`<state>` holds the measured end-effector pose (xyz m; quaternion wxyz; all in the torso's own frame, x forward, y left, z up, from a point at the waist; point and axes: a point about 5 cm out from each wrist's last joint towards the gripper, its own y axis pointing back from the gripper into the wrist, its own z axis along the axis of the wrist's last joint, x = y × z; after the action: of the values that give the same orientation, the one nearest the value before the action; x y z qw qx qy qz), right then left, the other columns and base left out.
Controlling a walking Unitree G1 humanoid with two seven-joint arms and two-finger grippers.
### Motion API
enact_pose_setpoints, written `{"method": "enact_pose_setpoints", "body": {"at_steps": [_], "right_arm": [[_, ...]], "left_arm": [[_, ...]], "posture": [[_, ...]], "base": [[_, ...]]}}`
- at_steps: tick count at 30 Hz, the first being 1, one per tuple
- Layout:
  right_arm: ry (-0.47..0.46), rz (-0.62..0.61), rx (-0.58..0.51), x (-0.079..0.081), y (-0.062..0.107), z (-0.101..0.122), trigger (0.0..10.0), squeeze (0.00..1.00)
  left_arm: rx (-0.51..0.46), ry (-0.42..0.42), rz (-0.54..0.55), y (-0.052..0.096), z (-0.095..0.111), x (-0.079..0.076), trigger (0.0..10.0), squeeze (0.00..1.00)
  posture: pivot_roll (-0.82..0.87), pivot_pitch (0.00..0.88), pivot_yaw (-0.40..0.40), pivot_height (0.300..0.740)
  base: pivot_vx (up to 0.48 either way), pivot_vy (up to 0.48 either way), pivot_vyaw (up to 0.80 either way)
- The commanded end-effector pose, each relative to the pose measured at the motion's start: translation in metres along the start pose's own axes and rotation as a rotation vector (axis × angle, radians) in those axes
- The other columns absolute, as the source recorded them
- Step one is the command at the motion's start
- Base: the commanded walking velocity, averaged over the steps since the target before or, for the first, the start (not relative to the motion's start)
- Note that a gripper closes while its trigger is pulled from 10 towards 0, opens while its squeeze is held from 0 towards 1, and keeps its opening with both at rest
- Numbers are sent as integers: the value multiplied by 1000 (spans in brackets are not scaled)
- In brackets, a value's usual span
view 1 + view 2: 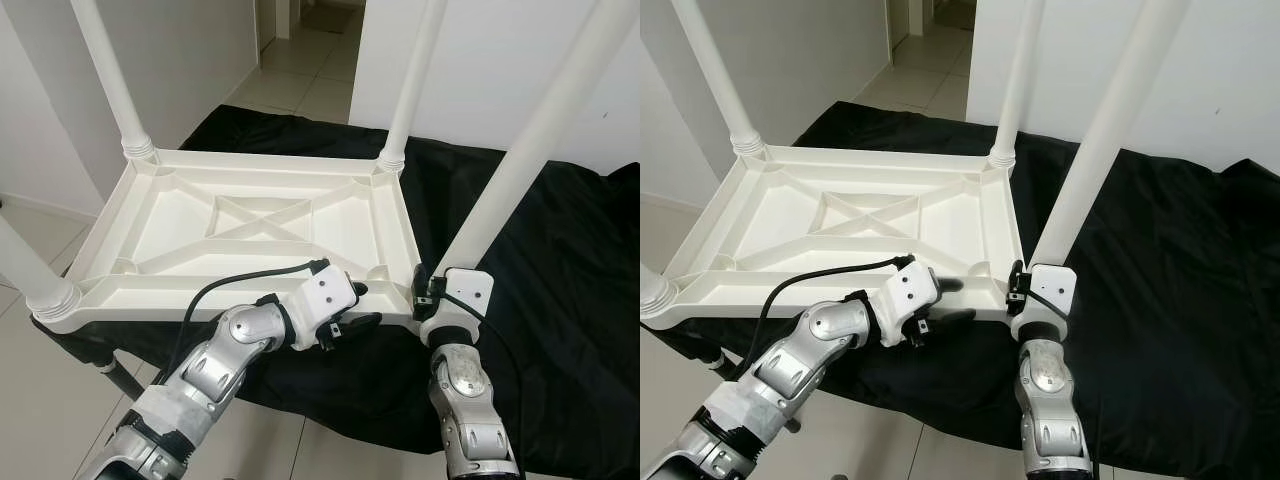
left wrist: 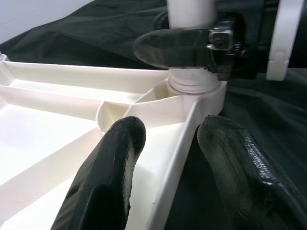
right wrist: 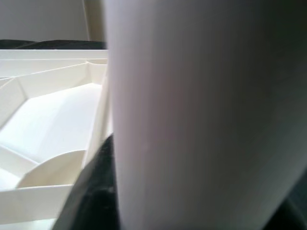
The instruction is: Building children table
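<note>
Upside down on a black cloth [image 1: 560, 260], the white plastic table [image 1: 250, 235] shows its ribbed underside, four legs standing up. It looks light, stiff and rather slippery; rims and leg bases seem the safest holds. Left gripper [image 1: 352, 320], jaws open, straddles the near rim beside the near-right leg [image 1: 520, 150]. Right gripper [image 1: 428, 296] clasps that leg's base.
</note>
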<state>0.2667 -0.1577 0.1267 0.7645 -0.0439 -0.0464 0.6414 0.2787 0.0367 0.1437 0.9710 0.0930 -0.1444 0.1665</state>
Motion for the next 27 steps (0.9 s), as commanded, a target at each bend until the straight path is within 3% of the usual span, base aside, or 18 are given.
{"method": "enact_pose_setpoints", "body": {"at_steps": [1,5,11,12,21,24,25,27], "right_arm": [[1,-35,-14,-13,1,2,10000,1000],[-11,-2,-37,-16,1,4,10000,1000],[-59,168,-25,-11,1,1,10000,1000],[-63,204,-33,-13,1,2,10000,0],[-49,341,-39,-27,-2,5,10000,0],[-35,430,-56,-34,-5,10,10000,0],[-3,521,-63,-38,-9,13,10000,0],[10,545,-64,-39,-10,14,10000,0]], "left_arm": [[5,-7,-54,1,0,0,10000,0],[-8,-5,-51,4,5,3,10000,0],[-12,-4,-54,5,6,1,10000,0],[-13,-4,-56,6,6,-1,10000,0],[-4,5,-50,9,5,-2,10000,0],[-14,-6,-67,10,9,-7,10000,0],[-25,-8,-98,8,11,-16,10000,0],[-28,-7,-107,7,12,-18,10000,0]], "posture": [[-32,62,-26,740],[-31,78,-16,740],[-27,94,-14,740],[-21,97,-18,740],[-10,115,-23,740],[-12,122,-16,740],[-17,123,-10,740],[-17,123,-10,740]], "base": [[0,0,0],[0,0,0],[0,0,0],[0,0,0],[0,0,0],[0,0,0],[0,0,0],[0,0,0]]}}
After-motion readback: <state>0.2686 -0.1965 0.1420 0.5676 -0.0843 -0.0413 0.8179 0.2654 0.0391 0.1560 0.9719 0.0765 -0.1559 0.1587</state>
